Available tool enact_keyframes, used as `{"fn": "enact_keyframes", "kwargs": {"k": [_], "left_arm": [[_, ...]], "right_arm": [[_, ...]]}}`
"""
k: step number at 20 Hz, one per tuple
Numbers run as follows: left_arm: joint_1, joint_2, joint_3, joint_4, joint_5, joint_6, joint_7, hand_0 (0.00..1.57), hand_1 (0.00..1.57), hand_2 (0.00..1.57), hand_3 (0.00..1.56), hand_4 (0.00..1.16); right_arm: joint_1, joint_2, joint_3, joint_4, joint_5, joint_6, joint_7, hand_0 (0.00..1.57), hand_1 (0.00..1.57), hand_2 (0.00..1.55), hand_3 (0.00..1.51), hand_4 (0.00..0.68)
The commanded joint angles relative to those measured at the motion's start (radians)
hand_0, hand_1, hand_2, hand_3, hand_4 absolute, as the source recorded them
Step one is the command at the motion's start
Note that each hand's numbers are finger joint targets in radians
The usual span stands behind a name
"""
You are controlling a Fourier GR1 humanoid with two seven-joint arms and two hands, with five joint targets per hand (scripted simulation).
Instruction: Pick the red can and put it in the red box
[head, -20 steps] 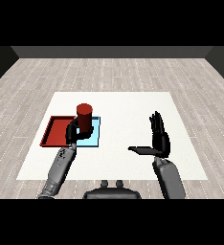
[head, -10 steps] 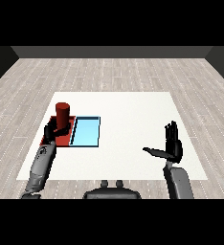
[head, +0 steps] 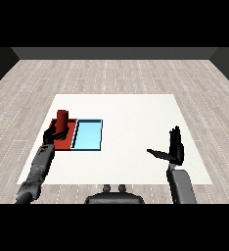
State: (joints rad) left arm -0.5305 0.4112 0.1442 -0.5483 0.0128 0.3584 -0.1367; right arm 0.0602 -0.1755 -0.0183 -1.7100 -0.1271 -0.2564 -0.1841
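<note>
The red can (head: 62, 120) stands upright over the red tray (head: 68, 139) at the table's left. My left hand (head: 52, 135) is curled round the can's lower part, hiding it, so I cannot tell whether the can rests on the tray floor. The light blue tray (head: 87, 136) lies right beside the red one, to its right. Far over on the right, my right hand (head: 174, 151) is raised with straight fingers and its thumb stretched left, holding nothing.
The white table (head: 131, 117) spreads under both trays, with wooden floor around it. The red tray sits near the table's left edge. Bare table lies between the blue tray and my right hand.
My left hand has carried the red can leftward, from above the blue tray to over the red tray, and lower. The right hand has drifted right and down.
</note>
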Motion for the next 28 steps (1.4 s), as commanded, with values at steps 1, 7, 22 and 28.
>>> {"fn": "enact_keyframes", "kwargs": {"k": [1, 7, 22, 28], "left_arm": [[-0.081, -0.017, -0.039, 0.214, -0.074, 0.027, 0.060, 0.00, 0.00, 0.00, 0.43, 0.76], [-0.131, -0.049, -0.028, 0.389, -0.099, 0.082, 0.101, 0.95, 0.95, 0.96, 0.59, 0.61], [-0.071, 0.053, 0.161, 0.286, 0.074, -0.088, -0.273, 0.00, 0.00, 0.00, 0.00, 0.00], [-0.100, -0.061, 0.248, 0.031, 0.227, -0.353, -0.568, 0.00, 0.00, 0.00, 0.00, 0.00]], "right_arm": [[-0.032, -0.010, -0.016, 0.053, 0.014, -0.009, 0.003, 0.00, 0.00, 0.00, 0.00, 0.000], [-0.051, 0.017, -0.006, 0.111, 0.054, -0.044, -0.025, 0.00, 0.00, 0.00, 0.00, 0.000], [-0.013, -0.026, -0.029, -0.020, 0.010, 0.022, -0.007, 0.00, 0.00, 0.00, 0.00, 0.000], [-0.036, 0.000, 0.050, -0.066, -0.001, 0.067, 0.002, 0.00, 0.00, 0.00, 0.00, 0.000]]}}
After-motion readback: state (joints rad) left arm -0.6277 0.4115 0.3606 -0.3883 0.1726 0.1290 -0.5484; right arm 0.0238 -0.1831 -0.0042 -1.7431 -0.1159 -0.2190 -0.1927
